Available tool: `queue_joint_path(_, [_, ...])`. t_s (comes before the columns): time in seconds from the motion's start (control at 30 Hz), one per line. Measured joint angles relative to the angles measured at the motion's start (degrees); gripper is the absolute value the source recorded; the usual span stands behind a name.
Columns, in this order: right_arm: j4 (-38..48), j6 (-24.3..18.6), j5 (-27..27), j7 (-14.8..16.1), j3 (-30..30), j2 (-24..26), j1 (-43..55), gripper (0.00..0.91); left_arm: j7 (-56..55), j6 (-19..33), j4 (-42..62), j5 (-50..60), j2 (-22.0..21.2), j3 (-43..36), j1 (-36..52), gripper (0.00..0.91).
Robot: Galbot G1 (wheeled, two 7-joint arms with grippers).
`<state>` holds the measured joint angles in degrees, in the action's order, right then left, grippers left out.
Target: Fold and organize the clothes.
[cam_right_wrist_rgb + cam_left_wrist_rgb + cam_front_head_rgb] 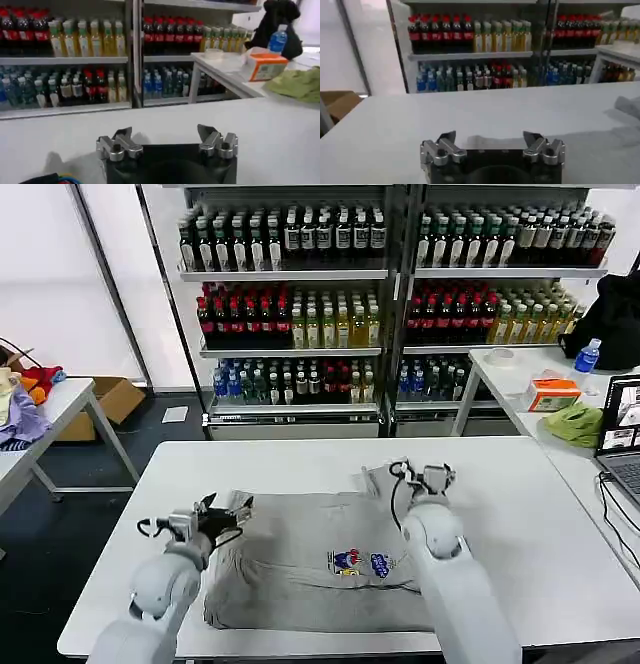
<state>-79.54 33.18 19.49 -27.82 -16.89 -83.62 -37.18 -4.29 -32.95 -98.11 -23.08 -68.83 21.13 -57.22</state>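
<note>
A white table point(520, 514) filled the near part of the head view, with tall shelves of bottles point(300, 294) standing behind it and a side table point(520, 379) off to the robot's right carrying an orange box point(552, 394) and a green cloth point(575, 424). On the white table lay a light grey shirt point(300, 569), spread flat across the middle and near part of the top, reaching from beside the left arm across to beneath the right arm. Its fabric looked mostly smooth, with a fold line running across the body and some rumpling along the near edge. A small multicoloured print point(362, 563) in red and blue sat on the chest, just beside the right forearm. One corner of the cloth was turned up at the far edge, close to the right gripper.

The left gripper point(222, 514) hovered at the shirt's left edge, over the sleeve area; in the left wrist view point(492, 145) its fingers stood wide apart with nothing between them, and bare table stretched ahead of it. The right gripper point(428, 476) was at the shirt's far right corner; the right wrist view point(167, 140) showed its fingers also spread apart and holding nothing.
</note>
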Motion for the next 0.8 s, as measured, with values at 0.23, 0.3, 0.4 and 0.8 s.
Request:
queue_joint_path(0.23, [7.4,-0.01,-0.53,1.16,-0.06,-2.87,3.51,0.907,0.57,-0.02,6.52,-0.46,0.44,-1.05,4.85,0.907])
queue_joint_path(0.3, [8.87,-0.01,-0.78,1.24,-0.04,-3.44,4.17,0.907,0.7,-0.03,7.79,-0.5,0.46,-1.18,5.52,0.907])
queue_joint_path(0.4, [10.79,-0.02,-1.23,1.42,-0.04,-3.95,4.88,0.907,0.85,-0.04,9.06,-0.58,0.51,-1.58,6.19,0.907])
queue_joint_path(0.8, [15.42,-0.02,-1.95,2.24,-0.55,-4.1,6.36,0.907,1.09,-0.05,12.15,-0.05,-0.41,-2.5,7.85,0.907])
